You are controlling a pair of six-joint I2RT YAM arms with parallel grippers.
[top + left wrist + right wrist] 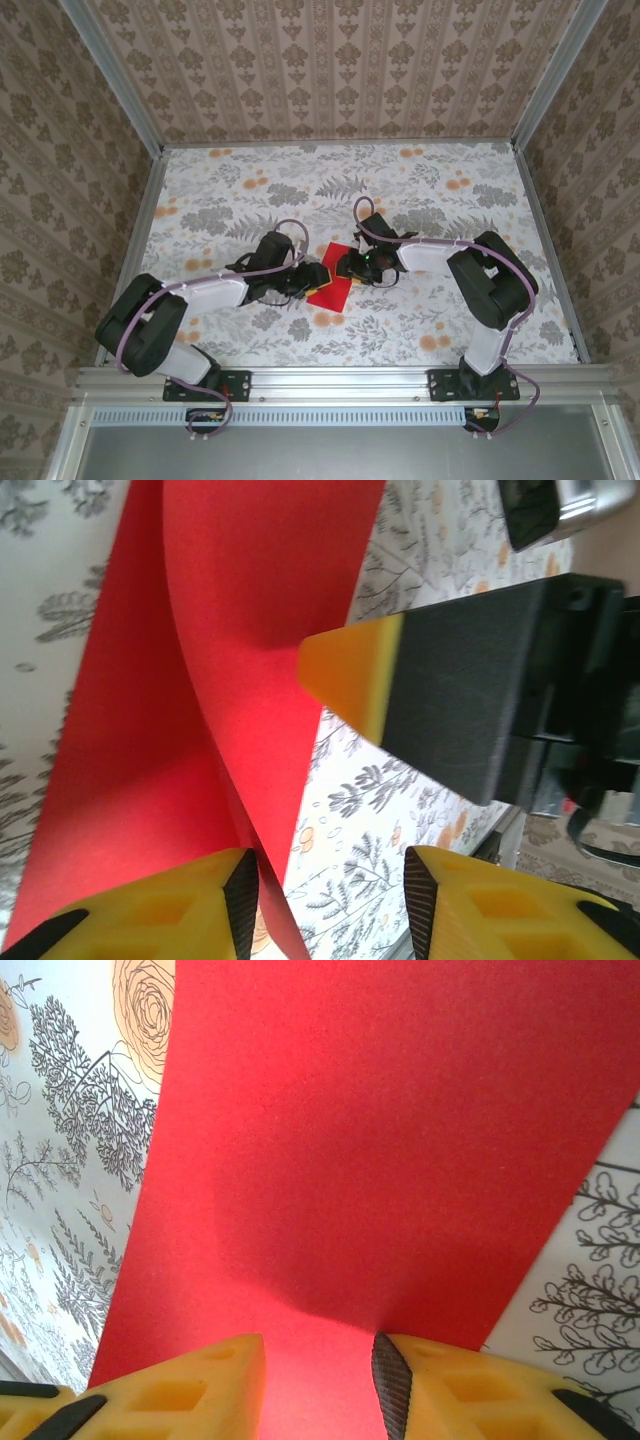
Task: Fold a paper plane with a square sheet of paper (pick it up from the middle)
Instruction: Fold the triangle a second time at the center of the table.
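Two grippers meet over the square sheet of paper [331, 291] at the middle of the table [450, 300]. Left gripper [330, 885]: jaws apart beside a raised fold [235, 710]. Right gripper [320, 1360]: jaws apart, straddling the sheet. Risk: uneven closing could crumple or tear it.

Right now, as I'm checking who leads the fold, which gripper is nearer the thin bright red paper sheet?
Right, narrowly. The right gripper straddles the bright red paper sheet, paper filling its gap; the left gripper has only the sheet's edge beside one finger.
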